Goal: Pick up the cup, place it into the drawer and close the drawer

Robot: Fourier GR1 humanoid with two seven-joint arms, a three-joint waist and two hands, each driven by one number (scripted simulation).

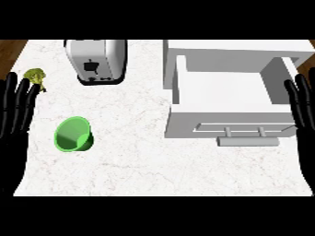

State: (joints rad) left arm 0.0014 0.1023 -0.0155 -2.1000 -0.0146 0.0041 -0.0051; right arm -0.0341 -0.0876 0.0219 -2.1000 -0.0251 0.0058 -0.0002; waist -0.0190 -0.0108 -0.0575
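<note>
At the view's left edge I see my left hand (7, 120) resting, fingers straight, upward and slightly spread. A small green broccoli floret (36, 77) lies just beside its fingertips. The bright green plastic cup (73, 134) sits on the white marble counter (140, 166), left of centre, mouth facing up toward me, its body tapering toward the lower right; only its green inner wall shows. A silver toaster (97, 61) stands behind it, well apart. The white drawer (221, 123) is pulled open, its handle (248, 140) facing me, its white floor showing. My right hand (313, 108) rests at the right edge, fingers straight.
</note>
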